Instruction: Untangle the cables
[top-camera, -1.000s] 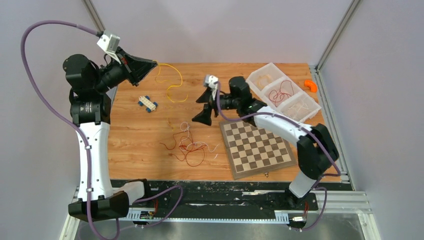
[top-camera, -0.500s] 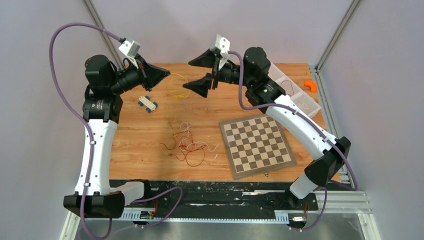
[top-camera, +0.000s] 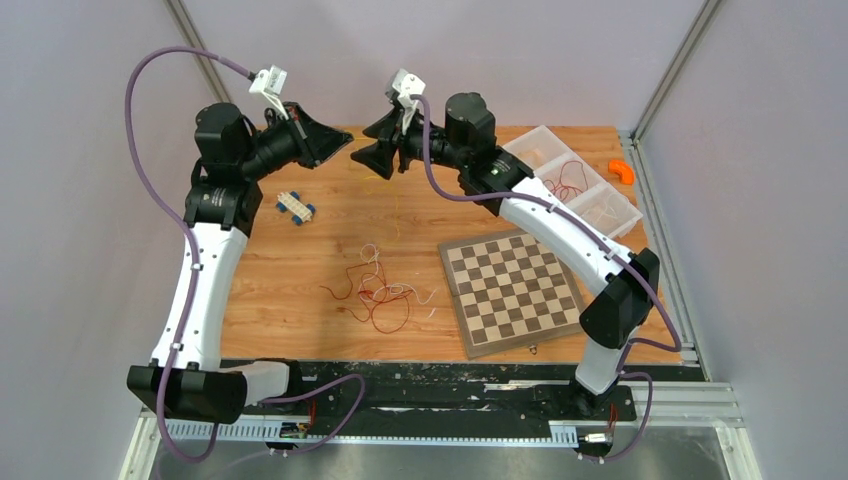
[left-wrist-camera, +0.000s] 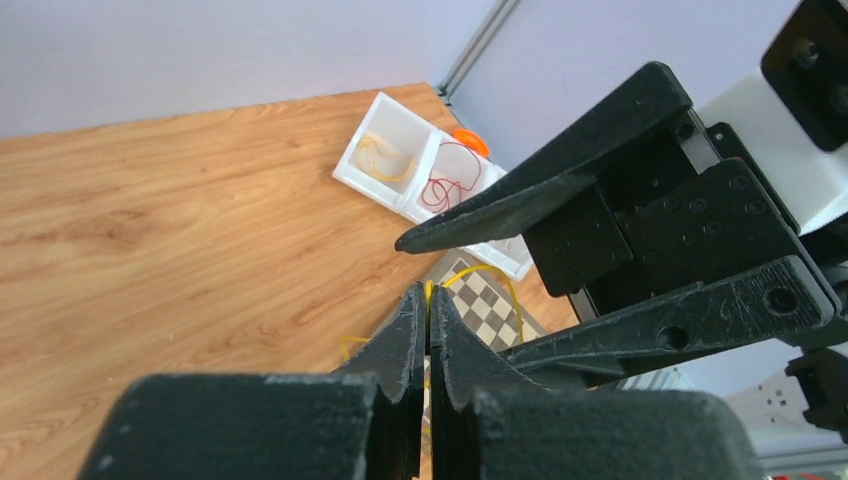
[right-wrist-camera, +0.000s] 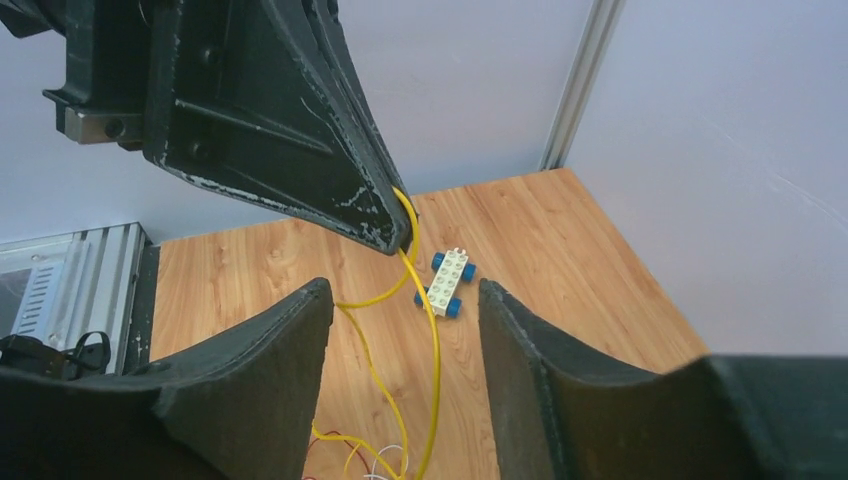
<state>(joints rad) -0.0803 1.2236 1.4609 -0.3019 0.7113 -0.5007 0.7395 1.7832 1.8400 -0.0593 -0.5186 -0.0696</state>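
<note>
Your left tool (left-wrist-camera: 428, 318) is pressed together on the yellow cable (right-wrist-camera: 432, 340). It pinches the cable right at the fingertips and holds it high above the tabletop (top-camera: 300, 270), near the far edge. Your right tool (right-wrist-camera: 404, 292) faces it almost tip to tip, its fingers (right-wrist-camera: 270, 380) spread with a clear gap between them. The yellow cable drops from the left tool's pinch down through that gap, and neither right finger can be seen touching it.

Two yellow strands leave the pinch. One hangs nearly straight and the other bows out to the side before falling. Both run down toward the tangle of red and white cables (top-camera: 378, 295), which lies loose on the tabletop around the middle.

Just to the right of the tangle, and apart from it, the chessboard (top-camera: 515, 290) lies flat. Beyond the chessboard, at the far right corner, stands the white tray (top-camera: 540, 131) with three compartments. A coiled red cable (top-camera: 563, 182) sits in the middle compartment and a yellowish coil (left-wrist-camera: 385, 155) in the far one. The near compartment holds pale strands too fine to make out. A small orange piece (top-camera: 622, 170) lies beside the tray. A white block with blue wheels (top-camera: 295, 206) rests on the tabletop below your left wrist.
</note>
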